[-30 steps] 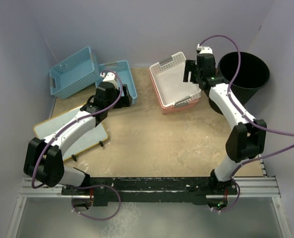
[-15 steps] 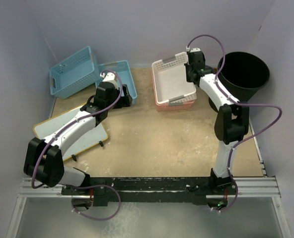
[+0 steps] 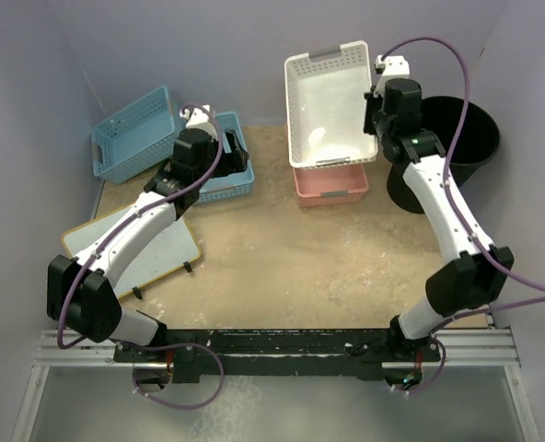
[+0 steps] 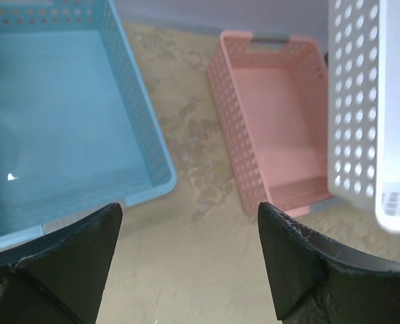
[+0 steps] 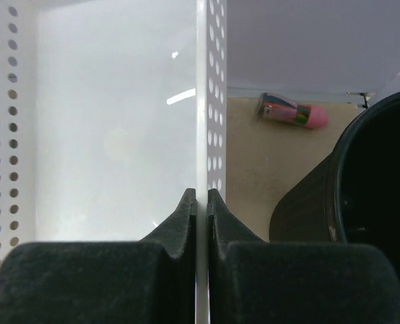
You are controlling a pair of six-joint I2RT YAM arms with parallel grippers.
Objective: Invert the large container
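White perforated plastic basket [image 3: 328,106] upper centre of top view, held off the pink perforated basket [image 3: 332,184], tipped slightly, still open side up. Right gripper [image 5: 201,202] fingers pinched on its side wall, a rim grip that allows rotation. Left gripper [image 4: 186,216] spread wide, empty, idle by the light-blue plastic basket [image 4: 65,115].

The right gripper [image 3: 372,103] has hoisted the white perforated plastic basket [image 3: 326,106] clear of the pink perforated plastic basket [image 3: 332,184], leaving the pink one uncovered. The left gripper [image 3: 236,152] has edged farther over the light blue plastic basket [image 4: 65,115].
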